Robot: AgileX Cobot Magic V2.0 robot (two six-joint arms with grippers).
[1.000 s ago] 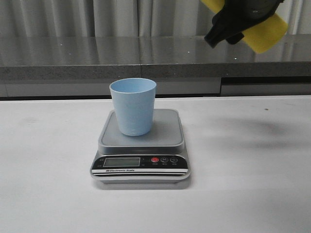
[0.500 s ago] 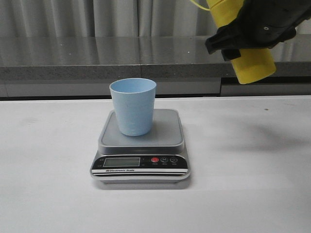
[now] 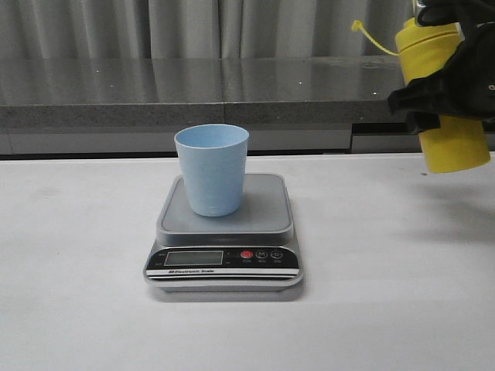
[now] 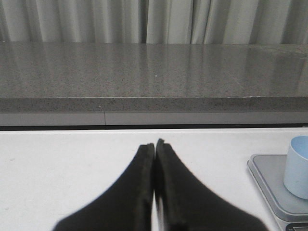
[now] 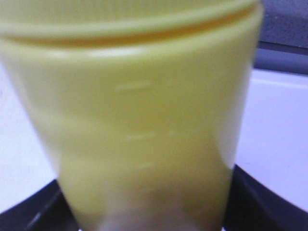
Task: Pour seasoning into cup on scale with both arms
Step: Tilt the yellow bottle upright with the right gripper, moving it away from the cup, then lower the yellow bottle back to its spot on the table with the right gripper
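The pale blue cup (image 3: 211, 168) stands upright on the silver-grey scale (image 3: 267, 212) at the table's middle. My right gripper (image 3: 448, 97) is shut on the yellow seasoning bottle (image 3: 453, 143) and holds it almost upright in the air at the far right, well clear of the cup. Its cap (image 3: 357, 25) hangs out to the left on its tether. The bottle fills the right wrist view (image 5: 134, 125). My left gripper (image 4: 155, 144) is shut and empty, high over the table to the left of the scale (image 4: 269, 185) and cup (image 4: 298, 166). It is out of the front view.
A grey stone ledge (image 3: 155, 93) with curtains behind it runs along the back of the white table (image 3: 387, 294). The scale's black panel with LCD and red button (image 3: 246, 254) faces the front.
My right gripper has swung the bottle from a tilted pose high up to nearly upright, and moved it right and down. The cup and scale have not moved.
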